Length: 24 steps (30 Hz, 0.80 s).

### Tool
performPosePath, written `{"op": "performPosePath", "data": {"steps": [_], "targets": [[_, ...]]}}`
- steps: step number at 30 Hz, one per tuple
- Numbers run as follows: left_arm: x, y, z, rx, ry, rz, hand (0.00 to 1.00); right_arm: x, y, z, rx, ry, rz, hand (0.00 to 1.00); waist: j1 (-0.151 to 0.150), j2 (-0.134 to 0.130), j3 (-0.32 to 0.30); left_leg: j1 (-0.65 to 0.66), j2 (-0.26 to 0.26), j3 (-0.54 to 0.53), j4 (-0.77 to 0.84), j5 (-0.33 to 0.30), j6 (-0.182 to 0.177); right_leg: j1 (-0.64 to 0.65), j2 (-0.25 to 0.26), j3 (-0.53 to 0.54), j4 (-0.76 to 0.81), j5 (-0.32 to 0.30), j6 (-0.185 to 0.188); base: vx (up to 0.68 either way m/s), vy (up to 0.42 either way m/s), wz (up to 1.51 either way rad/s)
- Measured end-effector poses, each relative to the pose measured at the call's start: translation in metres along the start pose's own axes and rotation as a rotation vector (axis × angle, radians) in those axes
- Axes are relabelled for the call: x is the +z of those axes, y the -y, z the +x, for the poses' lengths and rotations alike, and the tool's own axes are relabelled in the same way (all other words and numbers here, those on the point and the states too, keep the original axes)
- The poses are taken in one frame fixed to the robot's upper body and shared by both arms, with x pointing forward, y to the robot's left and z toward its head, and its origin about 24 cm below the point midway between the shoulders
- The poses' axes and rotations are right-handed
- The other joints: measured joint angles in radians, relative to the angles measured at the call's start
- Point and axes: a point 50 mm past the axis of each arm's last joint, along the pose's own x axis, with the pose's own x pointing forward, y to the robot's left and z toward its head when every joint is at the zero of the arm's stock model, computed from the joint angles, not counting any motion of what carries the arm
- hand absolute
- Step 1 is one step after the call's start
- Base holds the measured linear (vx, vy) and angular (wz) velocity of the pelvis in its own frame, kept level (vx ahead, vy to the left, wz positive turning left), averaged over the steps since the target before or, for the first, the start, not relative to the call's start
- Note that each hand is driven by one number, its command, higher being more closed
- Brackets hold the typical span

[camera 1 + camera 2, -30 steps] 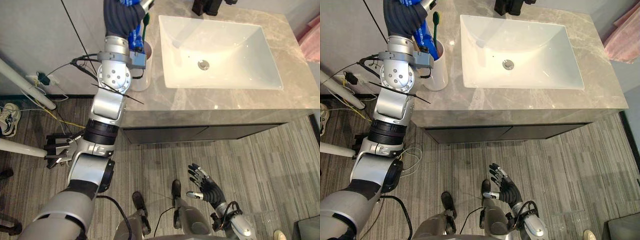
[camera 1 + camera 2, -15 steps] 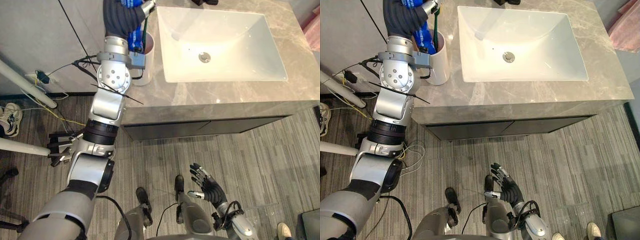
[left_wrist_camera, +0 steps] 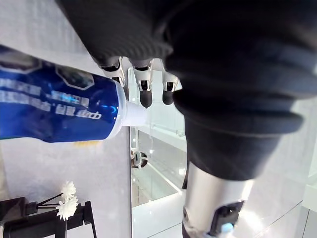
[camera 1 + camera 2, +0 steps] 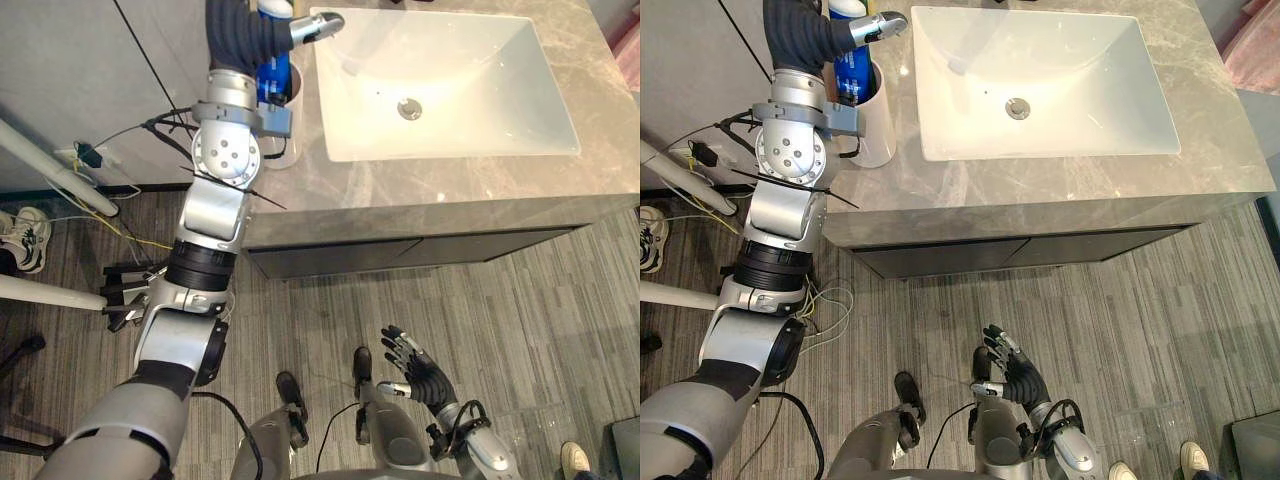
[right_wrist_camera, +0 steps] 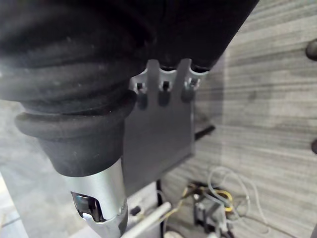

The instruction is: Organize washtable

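Where left fingers (image 3: pixel 144 91) point, toothpaste tube (image 3: pixel 54 114) lies alongside.

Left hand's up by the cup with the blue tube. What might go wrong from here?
The left hand hangs right above the white cup. Pulling away, it might catch the tall blue tube and topple the cup. The cup stands beside the sink, so anything that spills may roll in.
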Motion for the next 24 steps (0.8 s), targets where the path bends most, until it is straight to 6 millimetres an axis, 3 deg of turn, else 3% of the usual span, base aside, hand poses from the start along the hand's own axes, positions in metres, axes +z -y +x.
{"op": "performPosePath", "data": {"steps": [3, 4, 7, 9, 11, 20, 24], "targets": [[0.013, -0.001, 0.002, -0.008, 0.057, -0.01, 0.0, 0.0, 0.0, 0.0, -0.003, 0.004, 0.01, 0.0, 0.001, 0.008, -0.004, 0.002, -0.001, -0.004, 0.0, 0.001, 0.001, 0.004, -0.001, -0.008, 0.0, 0.0, 0.0, 0.0, 0.015, 0.04], [0.015, -0.001, 0.002, -0.009, 0.067, -0.016, 1.0, 0.0, 0.001, 0.0, -0.005, 0.005, 0.01, 0.0, 0.001, 0.012, -0.006, 0.002, -0.002, -0.005, 0.0, 0.001, 0.001, 0.005, -0.001, -0.011, 0.0, 0.0, 0.0, 0.0, 0.008, 0.07], [0.028, -0.001, -0.007, -0.021, 0.125, -0.077, 1.0, 0.001, 0.004, -0.001, -0.02, 0.008, 0.007, 0.0, 0.002, 0.041, -0.023, 0.013, -0.003, -0.012, -0.005, 0.001, 0.002, 0.018, -0.001, -0.027, 0.0, -0.001, -0.001, 0.01, 0.01, 0.07], [0.034, -0.001, -0.022, -0.06, 0.154, -0.122, 1.0, 0.002, 0.007, -0.002, -0.033, 0.012, 0.005, 0.0, 0.004, 0.063, -0.039, 0.022, -0.005, -0.015, -0.011, 0.002, 0.002, 0.027, -0.002, -0.031, 0.0, -0.004, -0.005, 0.0, 0.0, 0.0], [0.037, -0.003, -0.05, -0.126, 0.152, -0.194, 1.0, 0.003, 0.008, -0.002, -0.04, 0.016, 0.008, 0.0, 0.006, 0.088, -0.062, 0.034, -0.007, -0.016, -0.02, 0.003, 0.003, 0.033, -0.002, -0.035, 0.0, -0.007, -0.006, 0.0, 0.0, 0.0], [0.043, -0.008, -0.119, -0.208, 0.059, -0.348, 1.0, -0.003, 0.003, -0.004, -0.04, 0.009, 0.044, 0.0, 0.027, 0.099, -0.122, 0.075, -0.021, -0.05, -0.079, 0.036, -0.008, 0.068, -0.009, -0.081, 0.0, -0.032, -0.005, -0.02, -0.008, 0.11], [0.032, -0.008, -0.148, -0.183, -0.056, -0.388, 1.0, -0.004, 0.002, -0.003, -0.047, 0.007, 0.049, 0.0, 0.032, 0.097, -0.133, 0.077, -0.02, -0.055, -0.079, 0.041, -0.006, 0.07, -0.008, -0.086, 0.0, -0.031, -0.003, 0.0, -0.005, 0.04]]}}
